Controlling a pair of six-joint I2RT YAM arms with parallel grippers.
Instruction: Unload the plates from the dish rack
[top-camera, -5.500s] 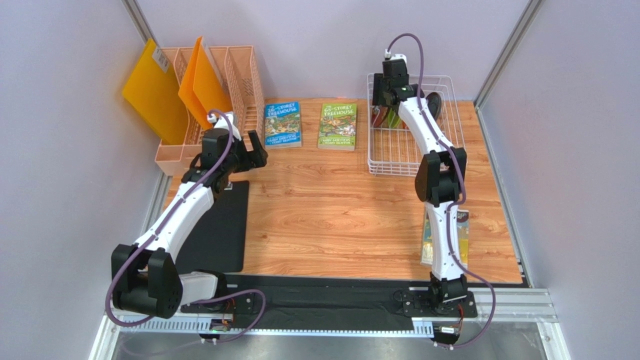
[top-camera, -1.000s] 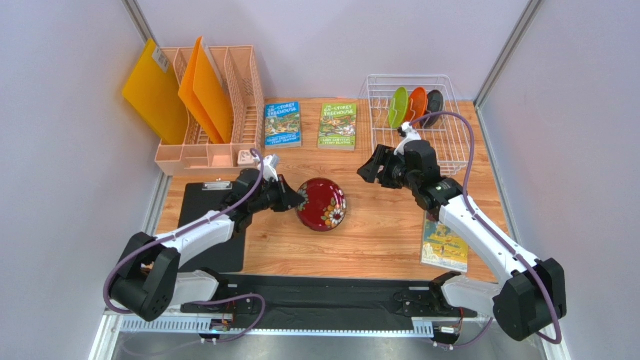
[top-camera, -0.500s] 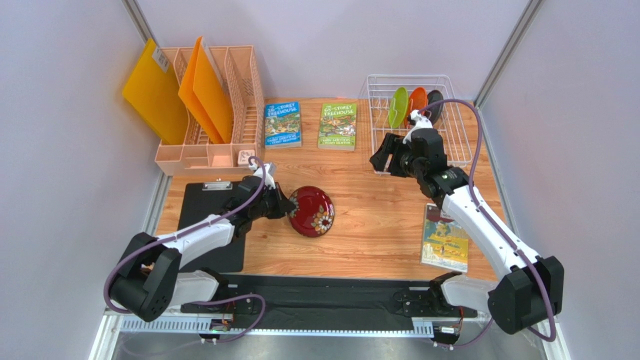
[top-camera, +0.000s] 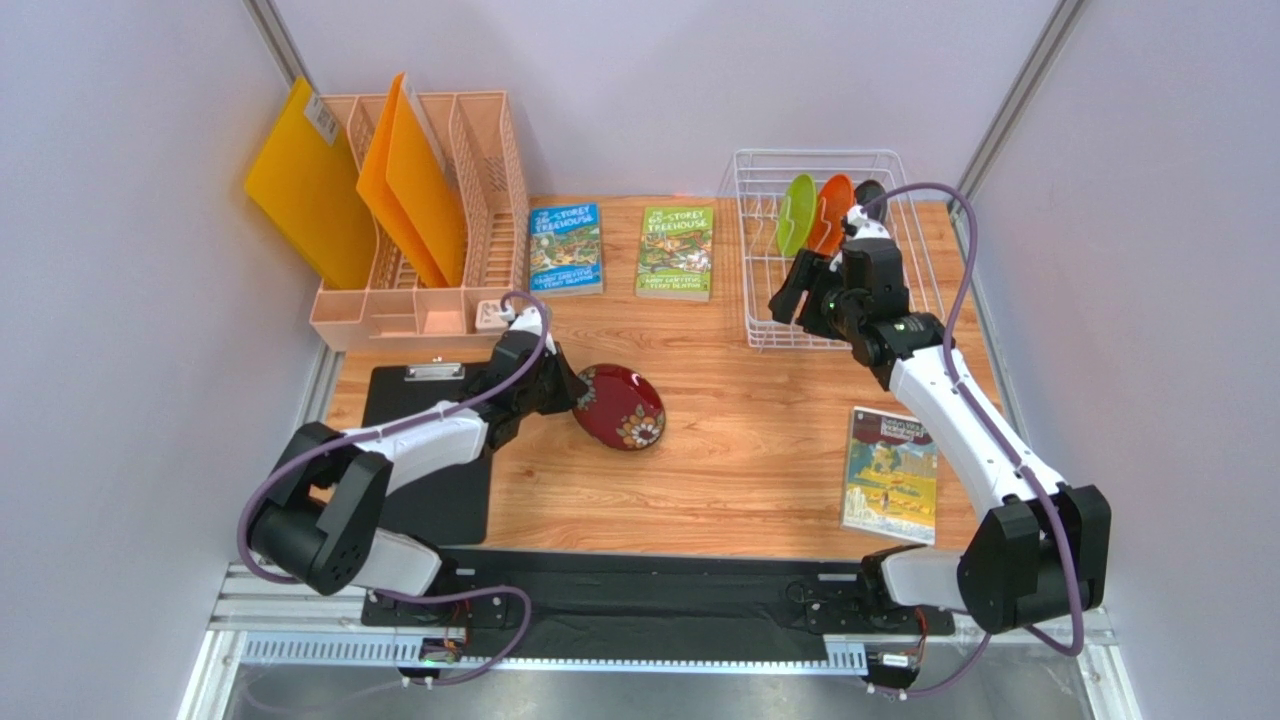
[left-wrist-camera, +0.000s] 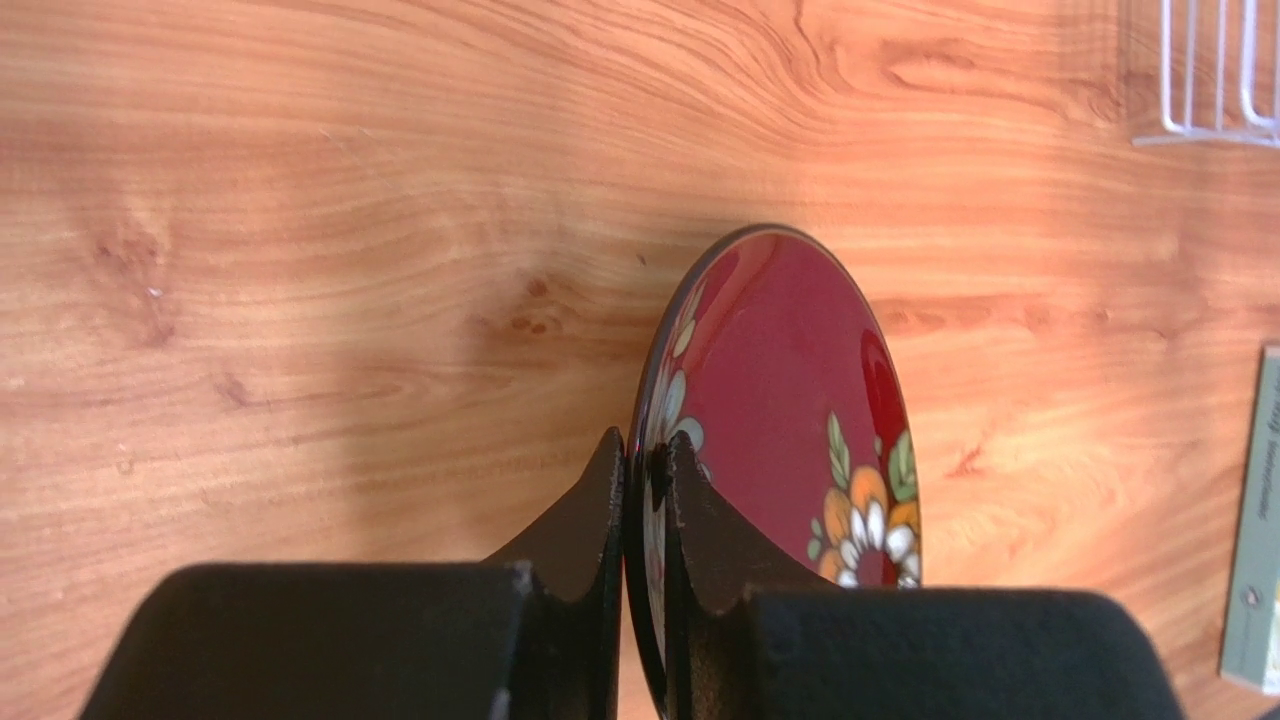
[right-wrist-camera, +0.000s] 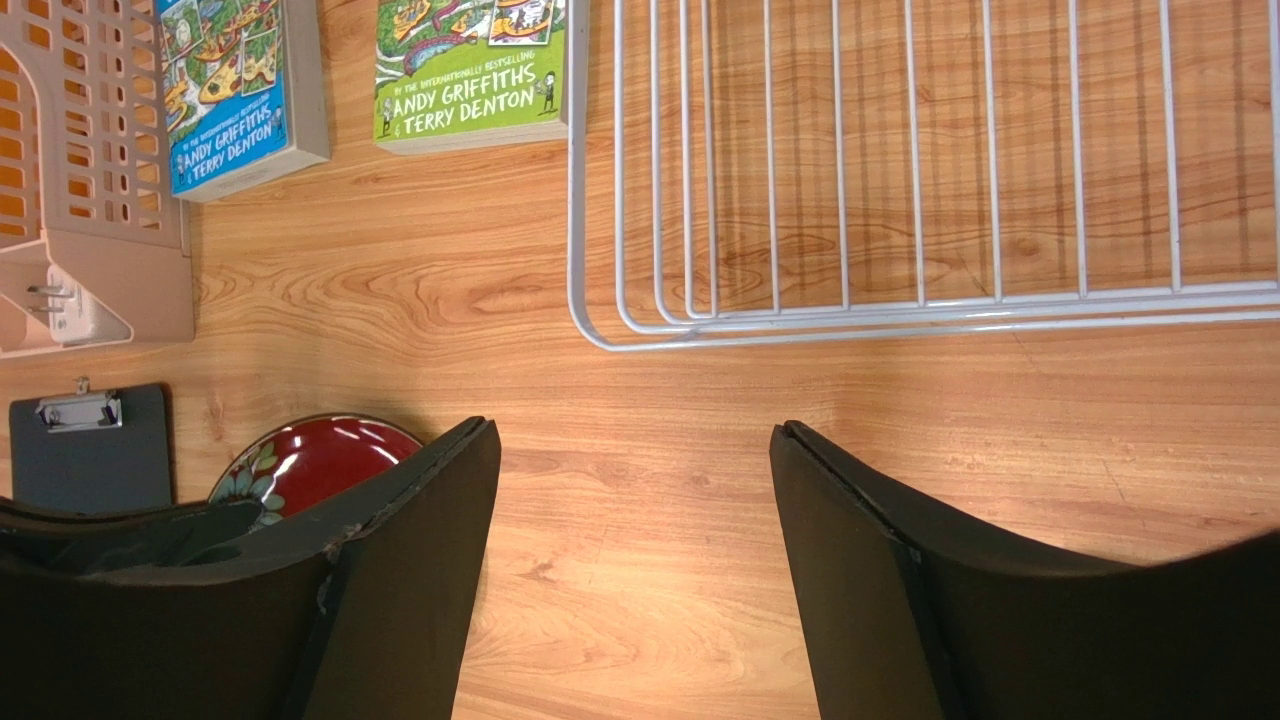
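Right now my left gripper (left-wrist-camera: 643, 458) is clamped on the rim of the dark red plate (top-camera: 619, 408), tilted low over the table (top-camera: 736, 465) beside the clipboard (top-camera: 428, 450). My right gripper (right-wrist-camera: 631, 450) hangs spread wide and empty over the near edge of the dish rack (top-camera: 819, 155). The green plate (top-camera: 795, 215) and orange plate (top-camera: 831, 210) stand upright inside.

Covered and cropped
Left gripper (left-wrist-camera: 643, 458) and bottom edge hide the lower rim of the dark red plate (left-wrist-camera: 781, 405); in the right wrist view the right gripper (right-wrist-camera: 634, 435) covers its right side; the dish rack (right-wrist-camera: 902, 315) runs off top and right edges.
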